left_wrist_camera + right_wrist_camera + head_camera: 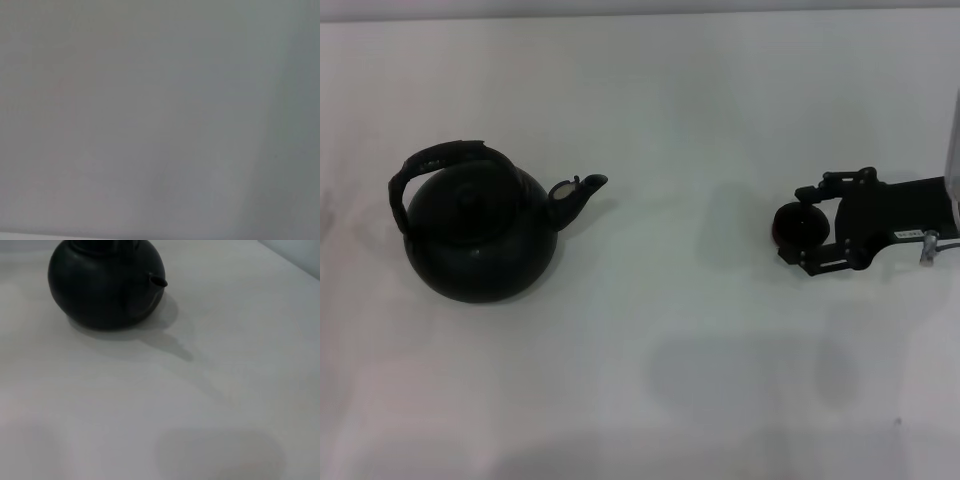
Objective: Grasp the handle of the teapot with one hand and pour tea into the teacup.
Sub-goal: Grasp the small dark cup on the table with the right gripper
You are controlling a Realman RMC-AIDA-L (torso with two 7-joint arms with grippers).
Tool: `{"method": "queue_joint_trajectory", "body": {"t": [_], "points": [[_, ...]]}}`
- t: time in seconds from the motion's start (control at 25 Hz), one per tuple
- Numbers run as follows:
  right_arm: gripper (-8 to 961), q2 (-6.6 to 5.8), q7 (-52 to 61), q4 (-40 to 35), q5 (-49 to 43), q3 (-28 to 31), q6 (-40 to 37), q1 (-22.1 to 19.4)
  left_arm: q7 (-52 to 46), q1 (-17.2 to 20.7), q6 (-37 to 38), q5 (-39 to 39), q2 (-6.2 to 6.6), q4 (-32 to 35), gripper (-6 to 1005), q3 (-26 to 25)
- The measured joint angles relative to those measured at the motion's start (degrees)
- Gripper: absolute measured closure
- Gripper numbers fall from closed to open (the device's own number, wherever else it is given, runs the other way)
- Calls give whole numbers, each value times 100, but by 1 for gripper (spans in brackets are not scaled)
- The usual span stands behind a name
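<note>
At desk (650, 90) right side: right gripper (807, 227) fingers either side of teacup (798, 224), clamped on it as far as I can judge. Teapot (480, 232) well apart at left, upright, spout (576, 194) facing cup, handle (440, 160) untouched. Left gripper unseen. Advice: grip handle at crown, keep pot level until spout sits over cup.

White tabletop (670, 120) filling head view, plain and matte. Faint grey shadow patches (750, 370) on near part of surface. Pale grey strip (640, 6) along far edge, nature unclear. Same white surface (225, 390) in right wrist view, soft shadow on it. Left wrist view: featureless grey expanse (150, 120), nothing identifiable.
</note>
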Motion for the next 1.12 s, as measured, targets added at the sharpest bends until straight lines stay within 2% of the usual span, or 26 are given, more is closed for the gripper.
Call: {"method": "queue_joint_trajectory", "body": {"t": [0.52,1.12], "points": [[103,5,-30,-2,-1,-250,-325,8,18,-31,-3,0,8,-7,241,0],[104,5,-49,19,5,-232,-320,7,18,-28,-46,8,9,-6,242,0]]}}
